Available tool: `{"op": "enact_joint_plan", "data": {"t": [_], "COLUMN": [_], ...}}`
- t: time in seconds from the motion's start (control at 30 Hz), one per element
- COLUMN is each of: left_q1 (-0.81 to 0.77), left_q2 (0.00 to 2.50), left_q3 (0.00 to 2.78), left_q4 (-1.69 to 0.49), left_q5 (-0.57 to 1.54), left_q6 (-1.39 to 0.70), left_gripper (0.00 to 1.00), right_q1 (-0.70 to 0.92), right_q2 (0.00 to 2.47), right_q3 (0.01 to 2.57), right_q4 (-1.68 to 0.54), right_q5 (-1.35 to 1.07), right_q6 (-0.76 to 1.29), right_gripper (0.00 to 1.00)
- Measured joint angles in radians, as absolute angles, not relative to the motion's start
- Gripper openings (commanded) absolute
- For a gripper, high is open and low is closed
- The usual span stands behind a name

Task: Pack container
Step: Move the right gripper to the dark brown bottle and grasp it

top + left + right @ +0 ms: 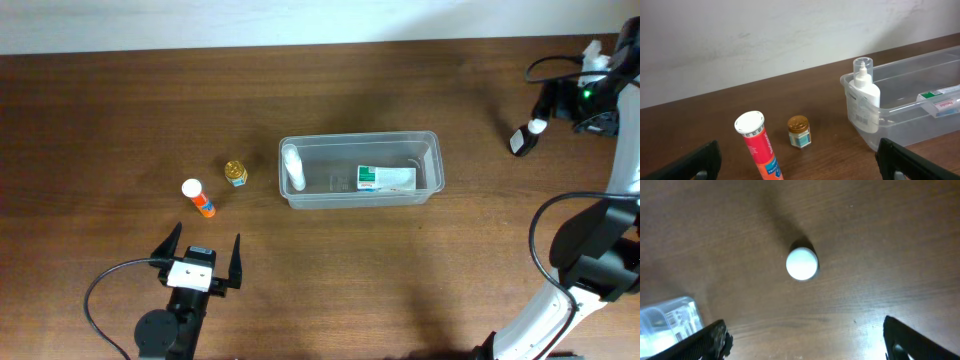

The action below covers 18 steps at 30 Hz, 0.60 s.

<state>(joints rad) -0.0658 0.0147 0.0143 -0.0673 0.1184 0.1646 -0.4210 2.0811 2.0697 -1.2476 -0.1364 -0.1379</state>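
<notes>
A brown wooden table fills the overhead frame. Left of centre stands an orange tube with a white cap, and a small gold-lidded jar sits just up and right of it. At centre is a white clear-capped bottle, with a green-and-white box to its right. At upper right is a dark white-capped bottle.

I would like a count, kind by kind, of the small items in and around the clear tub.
White bottle, in the container: 1
Green-and-white box, in it: 1
Orange tube: 1
Gold-lidded jar: 1
White-capped dark item: 1
Total: 5
</notes>
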Motion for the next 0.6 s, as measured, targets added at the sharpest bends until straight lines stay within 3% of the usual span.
{"op": "enact_joint_plan", "data": {"t": [0.4, 0.6], "left_q1": [-0.066, -0.066], "left_q2": [0.015, 0.015], "left_q3": [0.014, 0.014], "left_q4": [-0.067, -0.067], "left_q5": [0.118, 0.118], "left_q6": [0.165, 0.165], "left_gripper": [0.99, 0.99], "right_q1": [-0.421, -0.418], "right_q2": [2.195, 2.294], "right_q3": [2.010, 2.002], "right_q4": [-1.070, -1.060], "right_q5": [-0.141, -0.142], "right_q6": [-0.215, -0.221], "right_gripper": [0.89, 0.83]}}
